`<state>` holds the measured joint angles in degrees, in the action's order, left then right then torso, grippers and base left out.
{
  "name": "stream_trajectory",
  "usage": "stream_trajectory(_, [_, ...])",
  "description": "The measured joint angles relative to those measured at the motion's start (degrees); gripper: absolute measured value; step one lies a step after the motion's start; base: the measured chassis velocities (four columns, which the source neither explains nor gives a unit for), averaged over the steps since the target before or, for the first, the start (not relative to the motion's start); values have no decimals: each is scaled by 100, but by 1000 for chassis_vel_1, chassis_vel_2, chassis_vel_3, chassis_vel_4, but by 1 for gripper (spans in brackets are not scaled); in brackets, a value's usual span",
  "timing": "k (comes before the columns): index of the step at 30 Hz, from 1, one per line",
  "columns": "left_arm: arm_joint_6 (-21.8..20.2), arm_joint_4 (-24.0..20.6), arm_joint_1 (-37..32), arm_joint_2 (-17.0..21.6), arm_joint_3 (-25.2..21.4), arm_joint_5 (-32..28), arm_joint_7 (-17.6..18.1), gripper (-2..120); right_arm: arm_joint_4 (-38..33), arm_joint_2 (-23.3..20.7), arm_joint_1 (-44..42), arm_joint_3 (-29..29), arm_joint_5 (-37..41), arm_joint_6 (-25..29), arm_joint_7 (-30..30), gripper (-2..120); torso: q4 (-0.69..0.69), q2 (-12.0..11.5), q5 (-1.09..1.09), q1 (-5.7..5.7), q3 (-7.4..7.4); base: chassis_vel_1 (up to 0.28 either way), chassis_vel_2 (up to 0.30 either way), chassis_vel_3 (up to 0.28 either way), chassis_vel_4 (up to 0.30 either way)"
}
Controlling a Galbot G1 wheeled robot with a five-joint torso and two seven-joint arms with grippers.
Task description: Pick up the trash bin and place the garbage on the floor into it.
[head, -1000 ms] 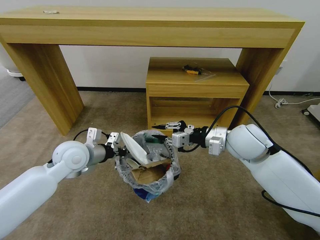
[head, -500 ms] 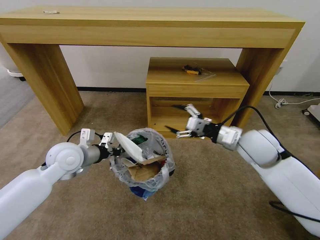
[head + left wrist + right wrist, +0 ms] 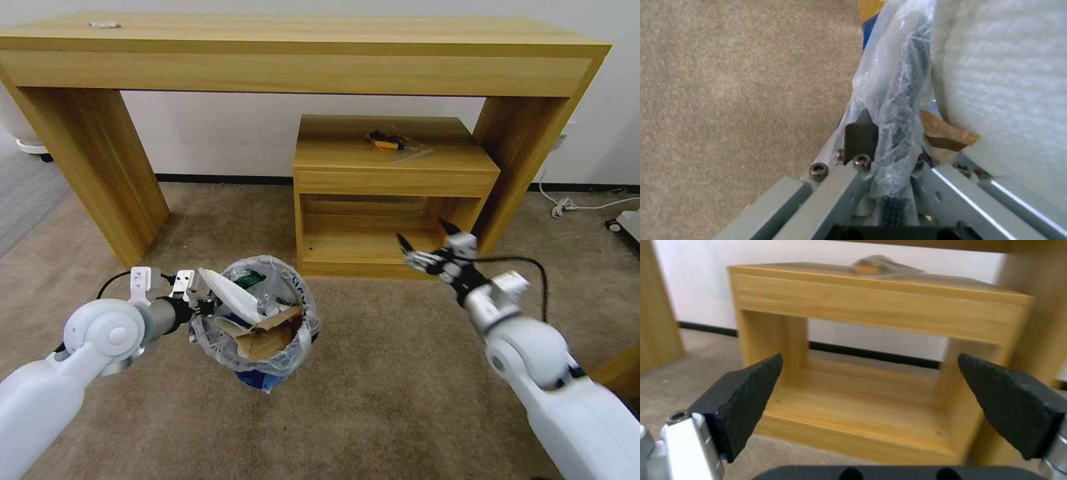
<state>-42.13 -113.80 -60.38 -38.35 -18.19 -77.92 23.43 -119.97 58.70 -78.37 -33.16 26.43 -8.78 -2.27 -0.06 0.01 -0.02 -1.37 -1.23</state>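
Note:
The trash bin (image 3: 257,327) is a small black bin lined with a crinkly clear bag, and it hangs from my left gripper (image 3: 202,305). That gripper is shut on the bin's left rim (image 3: 900,110), pinching rim and bag together. A white foam insole (image 3: 230,297) leans upright inside, and a cardboard piece (image 3: 263,337) lies among other litter. In the left wrist view the insole (image 3: 996,83) is pressed close against the rim. My right gripper (image 3: 427,245) is open and holds nothing. It is off to the right of the bin, facing the small side table. The beige floor (image 3: 400,380) around the bin is bare.
A small wooden side table (image 3: 393,160) with an open shelf (image 3: 871,406) stands just behind, with a yellow-black tool (image 3: 385,139) on top. A long wooden desk (image 3: 300,47) spans the back. A white cable (image 3: 567,200) lies at the right wall, and grey carpet (image 3: 27,190) begins at the left.
My left arm has drawn the bin to the left. My right gripper has pulled away from over the bin and swung right, still open, toward the side table.

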Motion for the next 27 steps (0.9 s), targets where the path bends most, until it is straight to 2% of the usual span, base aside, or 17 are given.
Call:
stream_trajectory(3, [0, -63, -337, -154, -237, -39, 373, 0, -354, 409, -650, -428, -315, 177, 108, 100, 6, 0, -1, 0, 0, 0, 0, 0, 0])
stream_trajectory(4, [0, -63, -337, -154, -237, -39, 373, 0, -354, 409, -650, -428, -315, 177, 108, 100, 6, 0, -1, 0, 0, 0, 0, 0, 0])
stream_trajectory(7, [-1, -70, -587, -211, -286, -117, 769, 0, -600, 876, -1066, -653, -638, 361, 278, 100, 7, 0, -2, 0, 0, 0, 0, 0, 0])
stream_trajectory(8, [-1, -70, -587, -211, -286, -117, 769, 0, -600, 876, -1066, -653, -638, 361, 278, 100, 7, 0, -2, 0, 0, 0, 0, 0, 0])
stream_trajectory(10, [-1, -9, -624, -260, -248, -260, 1173, 0, -669, 1099, -1192, -686, -756, 423, 322, 100, 5, 0, 0, 0, 0, 0, 0, 0, 0])
stream_trajectory(12, [0, 49, -589, -296, -176, -643, 1728, 0, -699, 1207, -1240, -686, -847, 474, 354, 100, 6, 0, -1, 0, -1, 0, 0, 0, 0])
stream_trajectory(13, [0, 49, -589, -296, -176, -643, 1728, 0, -699, 1207, -1240, -686, -847, 474, 354, 100, 6, 0, -1, 0, -1, 0, 0, 0, 0])
stream_trajectory(15, [0, 59, -505, -320, -102, -1253, 2362, 0, -727, 1217, -1226, -701, -852, 488, 363, 100, 6, 0, 0, -1, -1, 0, 0, 0, 0])
stream_trajectory(16, [0, 59, -505, -320, -102, -1253, 2362, 0, -727, 1217, -1226, -701, -852, 488, 363, 100, 6, 0, 0, -1, -1, 0, 0, 0, 0])
stream_trajectory(18, [-1, 68, -457, -340, -39, -1566, 2663, 0, -733, 1198, -1180, -725, -837, 492, 365, 100, 6, 0, -1, -1, -1, 0, 0, 0, 0])
stream_trajectory(21, [0, 98, -415, -352, -4, -1664, 2831, 0, -760, 1185, -1153, -740, -810, 493, 365, 100, 5, 0, 0, -1, -1, 0, 0, 0, 0])
stream_trajectory(27, [1, 192, -381, -358, 13, -1675, 2873, 0, -814, 1192, -1199, -731, -797, 494, 375, 100, 6, -1, 0, -1, -1, 0, 0, 0, 0])
